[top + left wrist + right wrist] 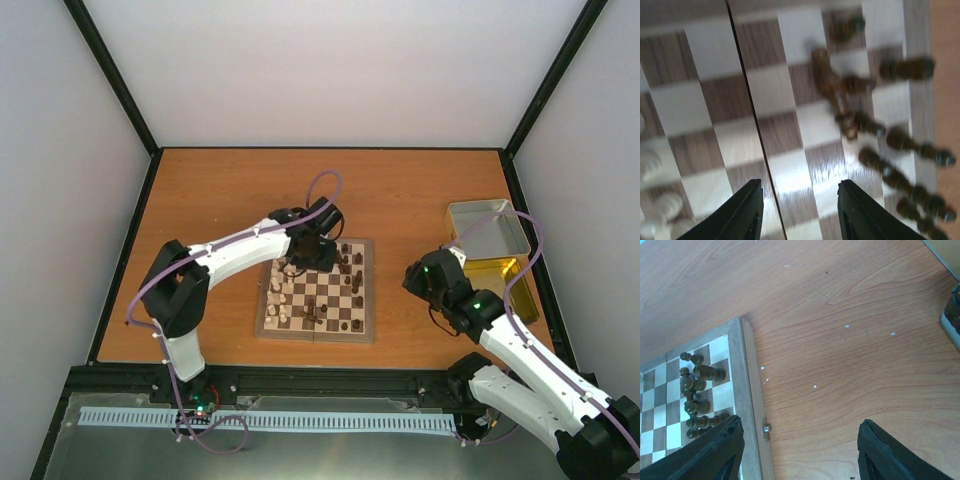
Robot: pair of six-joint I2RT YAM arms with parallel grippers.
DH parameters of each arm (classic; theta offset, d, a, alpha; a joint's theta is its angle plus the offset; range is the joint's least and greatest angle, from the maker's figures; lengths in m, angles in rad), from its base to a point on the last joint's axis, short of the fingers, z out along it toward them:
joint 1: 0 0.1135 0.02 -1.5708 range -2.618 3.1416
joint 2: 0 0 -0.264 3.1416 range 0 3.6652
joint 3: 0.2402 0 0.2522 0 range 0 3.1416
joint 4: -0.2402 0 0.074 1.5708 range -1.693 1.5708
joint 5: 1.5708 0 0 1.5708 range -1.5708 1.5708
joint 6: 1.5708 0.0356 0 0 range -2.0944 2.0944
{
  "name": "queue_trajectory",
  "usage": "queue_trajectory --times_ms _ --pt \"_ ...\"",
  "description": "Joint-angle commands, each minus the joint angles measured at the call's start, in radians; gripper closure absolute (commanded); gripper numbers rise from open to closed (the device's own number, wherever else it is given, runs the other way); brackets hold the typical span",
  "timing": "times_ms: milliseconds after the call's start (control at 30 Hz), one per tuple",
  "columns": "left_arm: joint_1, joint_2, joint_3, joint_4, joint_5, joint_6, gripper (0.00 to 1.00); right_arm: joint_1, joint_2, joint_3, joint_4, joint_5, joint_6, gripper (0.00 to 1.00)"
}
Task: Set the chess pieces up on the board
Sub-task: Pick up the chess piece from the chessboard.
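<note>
The board [318,292] lies mid-table with dark brown chess pieces [352,275] scattered along its right side, some lying down. My left gripper [308,256] hovers low over the board's far half. In the blurred left wrist view its fingers [749,214] stand apart over bare squares beside the seam, with nothing between them. The dark pieces [855,120] lie jumbled ahead and to the right of them. My right gripper [424,282] hangs open over bare table right of the board. The board's edge [746,385] and dark pieces [697,390] show at the left of its view.
Cream-white chessmen [280,296] stand on the board's left side, and they show as cream-white blurs [660,210] in the left wrist view. A metal tray [488,230] and a yellow tray [500,282] sit at the right edge of the table. A small metal clasp [766,429] sticks out of the board's border.
</note>
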Motion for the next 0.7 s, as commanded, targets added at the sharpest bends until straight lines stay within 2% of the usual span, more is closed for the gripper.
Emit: queue_trajectory --times_ms 0,333,467,667 --pt "0.034 0.067 0.099 0.101 -0.046 -0.024 0.59 -0.008 -0.001 0.025 0.011 -0.010 -0.018 0.38" --pt "0.036 0.216 0.268 0.062 -0.108 -0.007 0.60 -0.008 -0.007 0.024 0.000 -0.003 -0.009 0.38" --pt "0.037 0.243 0.290 0.053 -0.112 -0.005 0.65 -0.008 -0.014 0.019 -0.005 0.000 -0.003 0.38" --pt "0.036 0.276 0.301 0.028 -0.116 -0.002 0.66 -0.009 -0.025 0.014 -0.015 0.006 0.000 0.39"
